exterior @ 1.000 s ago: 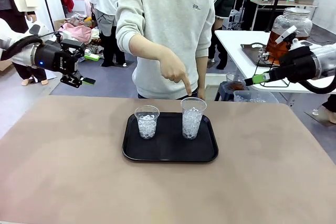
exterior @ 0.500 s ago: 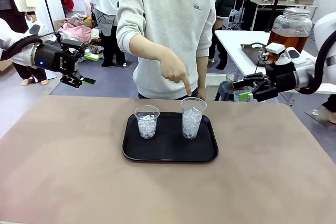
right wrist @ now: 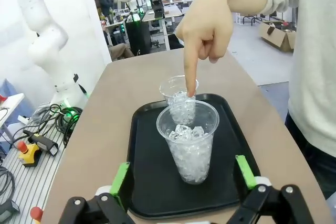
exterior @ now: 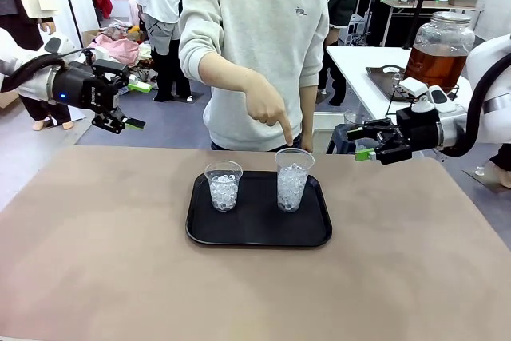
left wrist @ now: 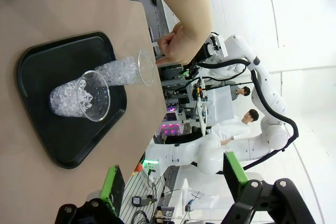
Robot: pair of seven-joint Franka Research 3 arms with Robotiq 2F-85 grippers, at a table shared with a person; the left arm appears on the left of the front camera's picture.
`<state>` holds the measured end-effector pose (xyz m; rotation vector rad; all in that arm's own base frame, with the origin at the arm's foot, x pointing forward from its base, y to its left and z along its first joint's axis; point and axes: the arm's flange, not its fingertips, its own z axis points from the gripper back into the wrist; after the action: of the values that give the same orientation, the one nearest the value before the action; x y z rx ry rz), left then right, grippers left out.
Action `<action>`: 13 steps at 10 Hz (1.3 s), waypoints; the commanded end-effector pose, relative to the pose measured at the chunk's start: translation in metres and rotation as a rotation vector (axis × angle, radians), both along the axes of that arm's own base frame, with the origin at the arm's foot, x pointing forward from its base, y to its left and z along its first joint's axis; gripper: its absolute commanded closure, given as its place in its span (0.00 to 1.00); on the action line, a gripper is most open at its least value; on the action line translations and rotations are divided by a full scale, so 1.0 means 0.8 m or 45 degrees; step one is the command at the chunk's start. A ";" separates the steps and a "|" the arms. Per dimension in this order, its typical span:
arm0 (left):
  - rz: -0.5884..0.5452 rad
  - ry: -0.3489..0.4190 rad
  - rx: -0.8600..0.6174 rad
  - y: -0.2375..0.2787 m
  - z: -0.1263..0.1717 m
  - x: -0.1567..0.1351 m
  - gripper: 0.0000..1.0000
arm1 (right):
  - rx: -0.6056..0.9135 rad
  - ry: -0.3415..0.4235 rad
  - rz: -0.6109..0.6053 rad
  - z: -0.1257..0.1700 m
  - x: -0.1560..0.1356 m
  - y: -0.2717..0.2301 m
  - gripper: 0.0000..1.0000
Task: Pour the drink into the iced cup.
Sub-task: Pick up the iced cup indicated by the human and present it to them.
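Presently, selection is in hand: the person's hand (exterior: 267, 109) points at the taller iced cup (exterior: 292, 181), one o'clock on the tray (exterior: 259, 237). The right gripper (exterior: 361, 141), jaws apart and empty, hangs at the tray's two o'clock; the left gripper (exterior: 137, 105), likewise apart, at ten o'clock. The drink (exterior: 433, 65) stands in its jar (exterior: 447, 33), farther out at two o'clock. Next, I judge: enclose that cup without crushing it. The right wrist view shows it centred between the fingers (right wrist: 122, 179); the front view places the jar.
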<state>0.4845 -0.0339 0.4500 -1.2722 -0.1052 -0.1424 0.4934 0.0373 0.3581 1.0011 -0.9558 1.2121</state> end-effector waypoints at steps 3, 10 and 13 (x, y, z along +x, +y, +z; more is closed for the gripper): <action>0.010 0.007 0.002 0.000 0.002 -0.001 0.00 | -0.017 -0.029 -0.013 0.010 0.001 -0.001 0.00; 0.010 0.007 0.002 0.000 0.002 -0.001 0.00 | 0.126 -0.247 0.088 -0.067 0.037 0.022 0.00; 0.010 0.007 0.002 0.000 0.002 -0.001 0.00 | 0.192 -0.211 0.114 -0.099 0.050 0.033 0.00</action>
<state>0.4844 -0.0338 0.4499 -1.2722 -0.1052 -0.1419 0.5234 0.0593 0.2807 1.0625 -1.1113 1.3326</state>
